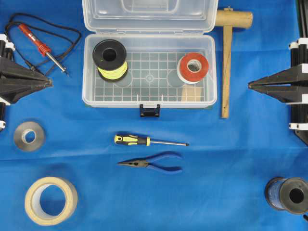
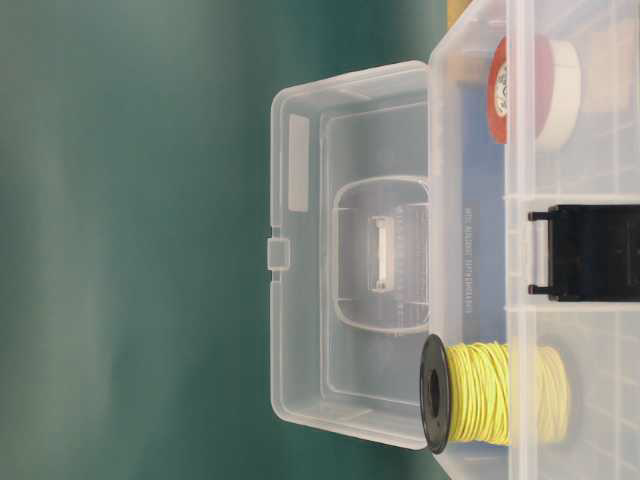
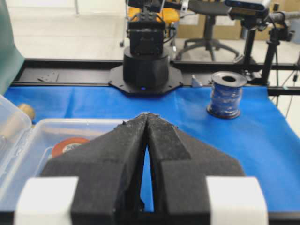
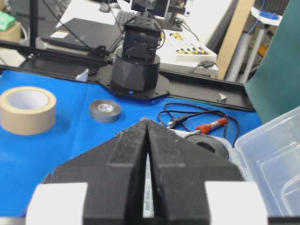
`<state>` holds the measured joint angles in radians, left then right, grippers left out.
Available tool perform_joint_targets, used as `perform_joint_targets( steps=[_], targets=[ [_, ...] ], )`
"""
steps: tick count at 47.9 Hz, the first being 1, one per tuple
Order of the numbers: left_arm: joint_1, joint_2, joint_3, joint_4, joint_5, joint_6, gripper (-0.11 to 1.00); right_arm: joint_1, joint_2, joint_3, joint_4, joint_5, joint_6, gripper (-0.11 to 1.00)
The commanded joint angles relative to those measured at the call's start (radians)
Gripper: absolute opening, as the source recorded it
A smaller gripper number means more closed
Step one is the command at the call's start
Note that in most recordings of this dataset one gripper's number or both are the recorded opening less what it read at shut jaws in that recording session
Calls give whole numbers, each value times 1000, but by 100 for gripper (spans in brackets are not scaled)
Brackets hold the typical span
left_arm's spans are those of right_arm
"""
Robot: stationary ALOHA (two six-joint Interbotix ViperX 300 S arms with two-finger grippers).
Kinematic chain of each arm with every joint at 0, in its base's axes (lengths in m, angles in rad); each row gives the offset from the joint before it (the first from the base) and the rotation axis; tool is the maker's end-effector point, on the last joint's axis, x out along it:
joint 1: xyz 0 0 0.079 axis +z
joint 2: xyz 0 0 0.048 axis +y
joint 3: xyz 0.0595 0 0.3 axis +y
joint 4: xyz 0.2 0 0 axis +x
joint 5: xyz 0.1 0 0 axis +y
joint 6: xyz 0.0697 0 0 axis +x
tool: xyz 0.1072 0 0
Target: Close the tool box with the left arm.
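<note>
Black left gripper: fingers pressed together, holding nothing, at the left edge of the blue cloth, well apart from the box.
Right gripper: fingers together, empty, at the right edge.
Tool box: clear plastic, at the top middle, lid swung fully back, dark latch at the front.
Inside: yellow wire spool on the left, red tape roll on the right, gridded floor between them.
</note>
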<state>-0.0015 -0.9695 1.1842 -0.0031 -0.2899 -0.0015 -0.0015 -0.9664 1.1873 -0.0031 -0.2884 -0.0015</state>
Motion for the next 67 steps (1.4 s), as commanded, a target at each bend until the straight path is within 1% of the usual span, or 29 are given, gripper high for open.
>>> perform_joint_targets(
  steps=[1, 6, 11, 15, 21, 25, 31, 32, 35, 37, 40, 46, 49, 51, 58, 64, 67],
  targets=[
    [-17, 20, -21, -32, -15, 11, 0, -3, 11, -32, 0, -6, -6, 0],
    [5, 20, -25, -32, -29, 11, 0, -3, 28, -40, 0, 0, -6, 0],
    [58, 25, -38, -31, -66, 12, 0, -5, 38, -44, 0, 0, -6, 0],
    [120, 37, -57, -32, -83, 12, 0, -9, 38, -43, -3, 2, -8, 0],
    [235, 89, -101, -32, -92, 12, 0, -17, 40, -43, -3, 3, -8, 0],
    [313, 144, -147, -32, -94, 11, 0, -20, 43, -43, -3, 3, -9, 0],
    [396, 235, -219, -32, -94, 14, 3, -23, 46, -41, -3, 5, -9, 0],
    [407, 250, -233, -32, -94, 15, 5, -23, 48, -41, -3, 6, -9, 0],
    [445, 302, -272, -31, -92, 18, 16, -23, 49, -41, -3, 9, -11, 0],
    [477, 345, -307, -32, -89, 23, 26, -23, 49, -41, -3, 12, -9, 0],
    [512, 399, -350, -31, -89, 32, 44, -23, 51, -40, -3, 12, -11, 0],
    [568, 512, -439, -32, -86, 66, 79, -23, 54, -38, -8, 21, -11, 0],
    [584, 569, -486, -32, -80, 97, 90, -23, 57, -38, -8, 28, -11, 0],
    [595, 604, -520, -31, -67, 121, 92, -25, 58, -37, -8, 29, -11, 0],
    [637, 716, -650, -32, 25, 181, 93, -25, 64, -35, -9, 29, -12, 0],
    [673, 802, -750, -31, 156, 193, 93, -25, 71, -34, -9, 31, -14, 0],
    [693, 847, -811, -31, 247, 213, 93, -25, 71, -34, -9, 31, -14, 0]
  ],
)
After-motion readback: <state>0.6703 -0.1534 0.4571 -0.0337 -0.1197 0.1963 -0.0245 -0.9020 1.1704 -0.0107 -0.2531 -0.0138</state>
